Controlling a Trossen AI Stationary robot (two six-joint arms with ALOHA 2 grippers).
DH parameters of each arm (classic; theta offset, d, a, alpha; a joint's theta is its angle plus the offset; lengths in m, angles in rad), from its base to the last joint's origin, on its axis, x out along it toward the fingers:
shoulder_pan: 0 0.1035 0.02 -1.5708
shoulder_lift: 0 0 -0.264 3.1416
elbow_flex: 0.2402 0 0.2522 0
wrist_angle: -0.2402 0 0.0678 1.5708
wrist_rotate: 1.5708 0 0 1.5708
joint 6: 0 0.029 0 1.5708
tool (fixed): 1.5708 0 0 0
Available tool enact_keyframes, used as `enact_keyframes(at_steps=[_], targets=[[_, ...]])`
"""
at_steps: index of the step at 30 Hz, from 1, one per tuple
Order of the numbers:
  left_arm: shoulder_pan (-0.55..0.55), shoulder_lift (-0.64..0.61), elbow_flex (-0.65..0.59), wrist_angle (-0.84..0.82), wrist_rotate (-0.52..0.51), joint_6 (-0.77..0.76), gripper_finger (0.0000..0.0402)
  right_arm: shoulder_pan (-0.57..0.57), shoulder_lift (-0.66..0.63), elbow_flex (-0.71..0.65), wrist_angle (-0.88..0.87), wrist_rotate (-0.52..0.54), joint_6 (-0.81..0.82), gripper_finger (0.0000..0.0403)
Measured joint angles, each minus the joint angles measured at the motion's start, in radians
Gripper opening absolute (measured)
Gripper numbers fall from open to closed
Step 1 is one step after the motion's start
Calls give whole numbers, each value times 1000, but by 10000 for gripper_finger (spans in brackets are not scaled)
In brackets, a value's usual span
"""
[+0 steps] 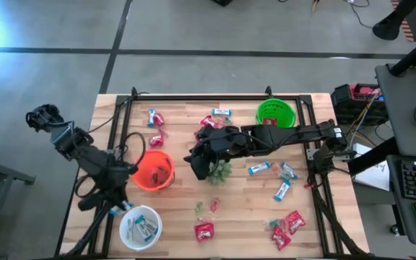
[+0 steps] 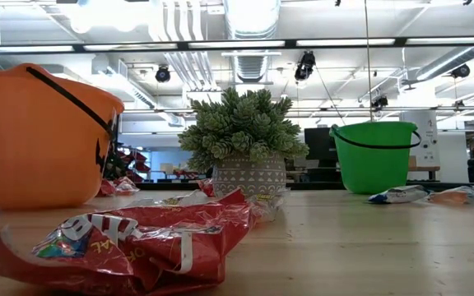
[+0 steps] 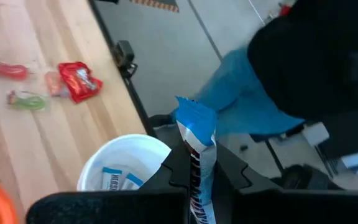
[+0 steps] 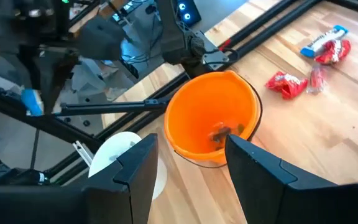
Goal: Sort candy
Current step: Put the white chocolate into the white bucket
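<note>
Left gripper (image 3: 194, 171): clamped on a blue-and-white bar (image 3: 197, 134) that stands upright between its fingers, beside the rim of the white bowl (image 3: 126, 152), which sits at the table's near left corner.
Risk at the white bowl: the bar looks to hang over the rim or just outside it, not over the middle. If it is let go here, I reckon it could tip off the rim and fall past the table edge to the floor.
White bowl contents: other blue-and-white bars (image 1: 146, 228) already lie inside.
Right gripper (image 4: 188, 165): fingers partly open with nothing between them, poised above the orange bucket (image 4: 213, 118).
Risk at the orange bucket: a piece of candy lies in its bottom (image 4: 219, 132). The bucket looks light, so a low pass by those open fingers could knock it over or shove it.
Plant (image 1: 218, 170): stands right under the right arm, so a sweep sideways could topple it.
Loose candy: red packets (image 1: 204, 231) and more bars (image 1: 258, 168) lie scattered over the table (image 1: 323, 217), many near its front edge, where a careless brush would send them off.
Green bucket (image 1: 275, 113): at the far side, well apart from both grippers.
</note>
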Motion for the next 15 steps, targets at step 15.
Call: enact_keyframes(at_steps=[15], targets=[[-57, -4, -215, 90, -7, 55, 2, -2, 3, 0, 1, 35, 97, 175]])
